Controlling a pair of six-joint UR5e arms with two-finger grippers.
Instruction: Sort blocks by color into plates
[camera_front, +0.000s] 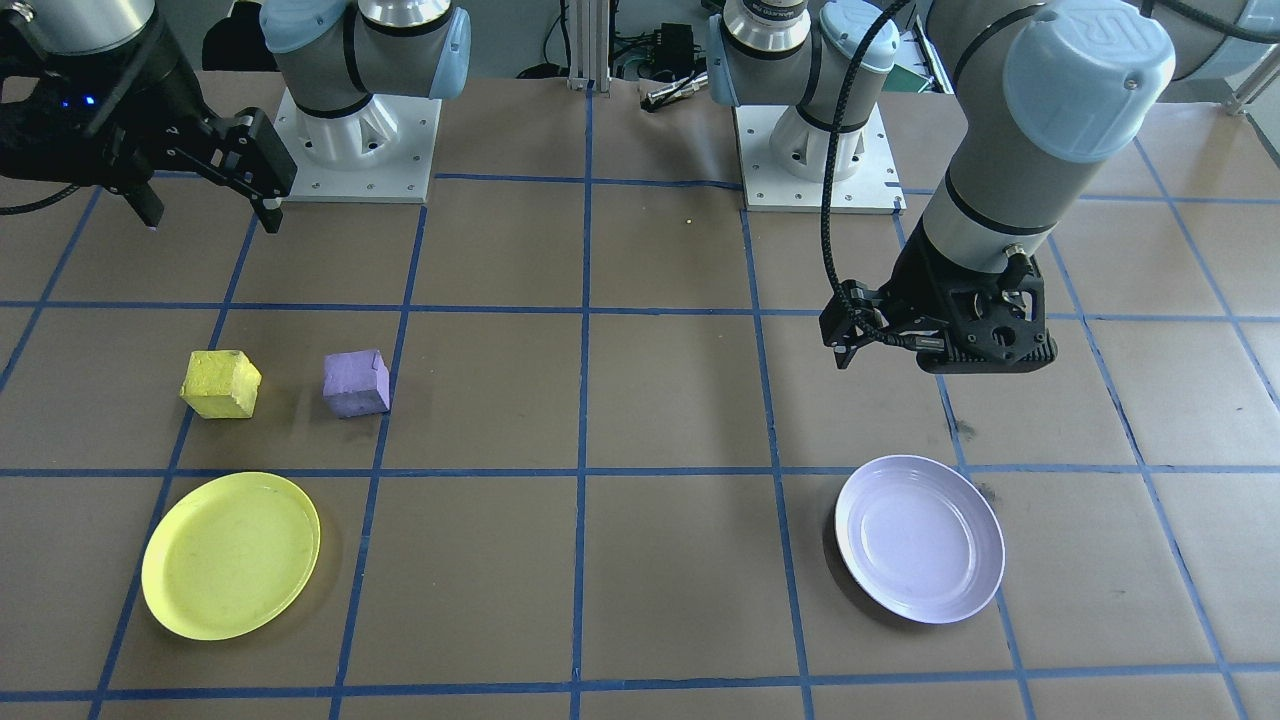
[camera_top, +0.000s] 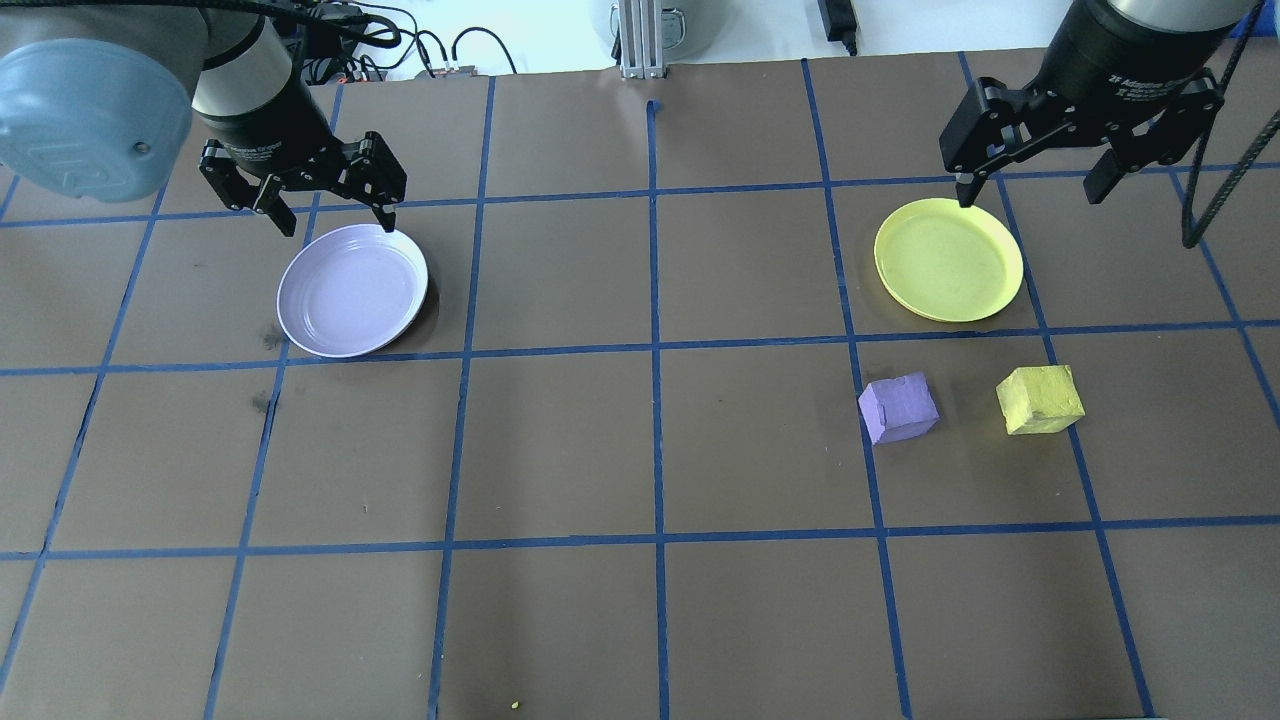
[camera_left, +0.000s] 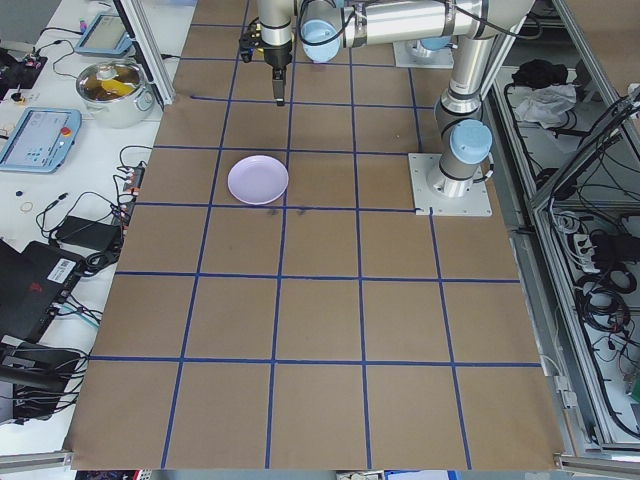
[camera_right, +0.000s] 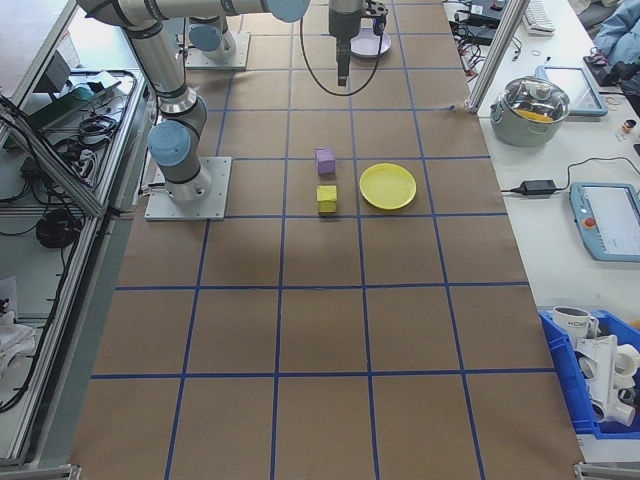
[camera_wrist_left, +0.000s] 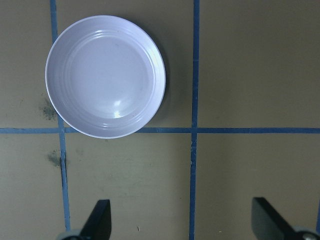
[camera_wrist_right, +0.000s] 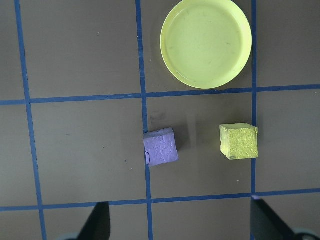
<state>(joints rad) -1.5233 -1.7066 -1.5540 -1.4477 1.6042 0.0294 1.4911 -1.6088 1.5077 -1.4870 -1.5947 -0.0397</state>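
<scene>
Two blocks lie on the worktop (camera_front: 640, 400) in the front-facing view: the yellow block (camera_front: 220, 384) and the purple block (camera_front: 356, 383), just beyond the yellow plate (camera_front: 231, 555); the right end effector (camera_front: 210, 205) hangs spread and empty farther back. Overhead, the left end effector (camera_top: 337, 215), fingers apart and empty, hovers at the lavender plate (camera_top: 352, 290)'s far rim. Both wrist views show widely parted fingertips.

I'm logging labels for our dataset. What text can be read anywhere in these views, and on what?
"UR": logo on the left arm's blue joint cap.
"2F Adaptive": white print on the right arm's black wrist collar; the rest is blurred.
"HOME", probably: on the white mug; small.
</scene>
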